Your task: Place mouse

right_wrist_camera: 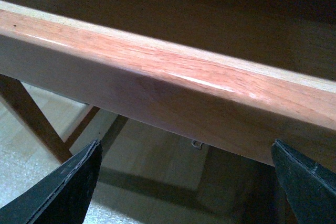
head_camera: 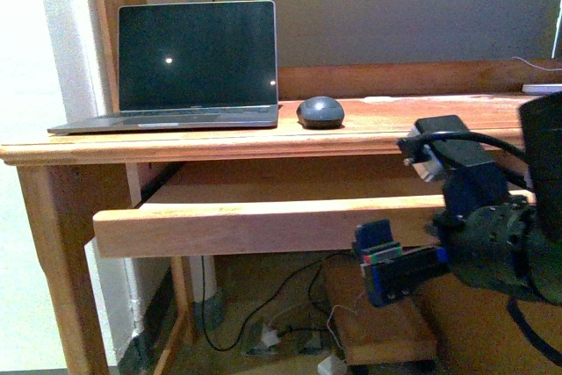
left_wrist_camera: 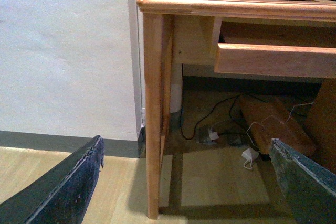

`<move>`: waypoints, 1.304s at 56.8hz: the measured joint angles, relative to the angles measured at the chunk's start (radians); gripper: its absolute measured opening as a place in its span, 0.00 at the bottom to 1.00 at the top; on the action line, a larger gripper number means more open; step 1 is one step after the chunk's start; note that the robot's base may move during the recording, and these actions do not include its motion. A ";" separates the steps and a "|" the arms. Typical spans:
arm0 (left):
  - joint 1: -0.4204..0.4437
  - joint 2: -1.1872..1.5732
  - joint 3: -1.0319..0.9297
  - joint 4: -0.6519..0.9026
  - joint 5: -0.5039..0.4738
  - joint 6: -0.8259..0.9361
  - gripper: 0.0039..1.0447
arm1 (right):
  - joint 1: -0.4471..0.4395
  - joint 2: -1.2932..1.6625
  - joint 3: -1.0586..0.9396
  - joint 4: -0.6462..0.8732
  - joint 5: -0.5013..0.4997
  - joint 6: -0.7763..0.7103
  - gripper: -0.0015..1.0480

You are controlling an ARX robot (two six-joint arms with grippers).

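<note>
The mouse (head_camera: 320, 112) sits centre frame on the bench (head_camera: 386, 125) beside the laptop (head_camera: 189, 63); light, rigid, slick-domed, best pinched across its sides; both hands spread, empty.

Wooden desk (head_camera: 219, 140) spanning width of front view, reddish-brown top, raised back rail at upper right. Pull-out tray (head_camera: 228, 221) extended below top, bare wood. On top, upper left: open laptop (head_camera: 189, 63), dark screen. Just right of laptop, centre frame: dark grey mouse (head_camera: 320, 112), apart from laptop edge. Far right edge: pale flat object (head_camera: 543, 89) with thin cable, unclear.
</note>
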 joint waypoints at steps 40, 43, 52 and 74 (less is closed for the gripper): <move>0.000 0.000 0.000 0.000 0.000 0.000 0.93 | 0.030 0.169 0.270 -0.072 0.085 0.032 0.93; 0.000 0.000 0.000 0.000 0.000 0.000 0.93 | 0.022 0.156 0.253 -0.060 0.067 0.040 0.93; 0.000 0.000 0.000 0.000 0.000 0.000 0.93 | -0.027 0.056 0.150 -0.033 0.005 0.065 0.93; 0.000 0.000 0.000 0.000 0.001 0.000 0.93 | -0.333 -0.509 -0.358 -0.064 -0.237 0.211 0.93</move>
